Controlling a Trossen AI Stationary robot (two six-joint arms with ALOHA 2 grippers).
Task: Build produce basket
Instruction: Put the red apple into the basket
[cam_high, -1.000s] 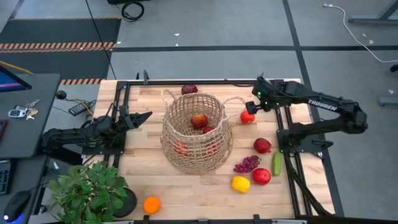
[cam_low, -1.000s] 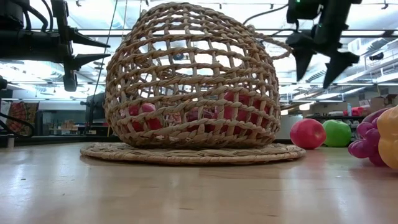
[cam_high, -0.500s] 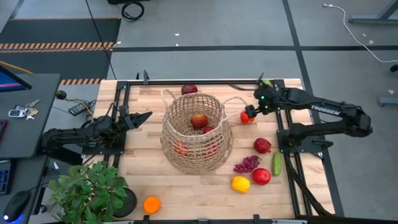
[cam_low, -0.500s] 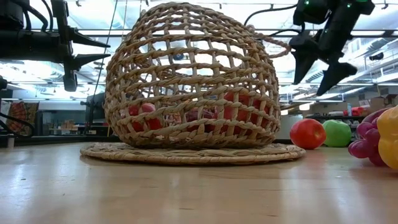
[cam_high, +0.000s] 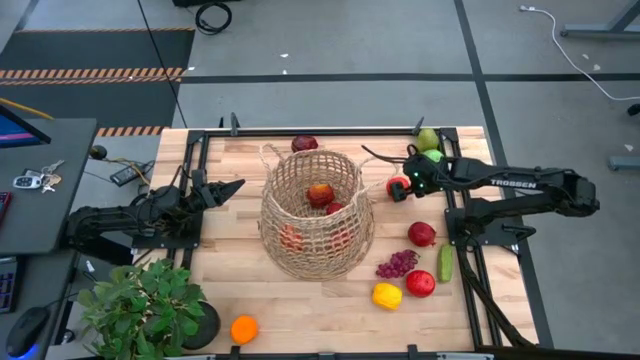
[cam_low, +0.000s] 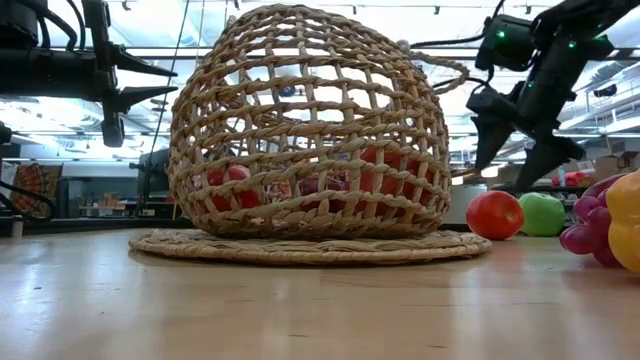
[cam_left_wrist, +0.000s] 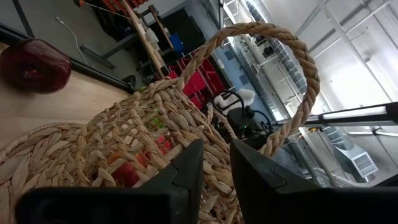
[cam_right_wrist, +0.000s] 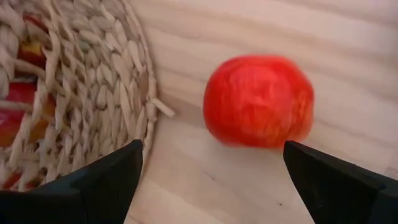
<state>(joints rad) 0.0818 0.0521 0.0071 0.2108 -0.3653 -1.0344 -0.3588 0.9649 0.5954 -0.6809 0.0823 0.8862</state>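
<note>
your left gripper (cam_high: 232, 186) hangs slightly open and empty beside the basket (cam_high: 317, 213), which sits mid-table with several fruits inside. your right gripper (cam_high: 402, 186) stands spread wide over 1 red apple (cam_high: 397, 186), not gripping it.

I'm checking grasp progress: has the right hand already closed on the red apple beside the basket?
No: the right hand stands open, fingers wide on either side of the red apple, not touching it.

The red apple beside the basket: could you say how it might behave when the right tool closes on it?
The red apple looks round and smooth, so it may roll on the bare table if nudged. The open right tool straddles it; its glossy skin could slip.
</note>
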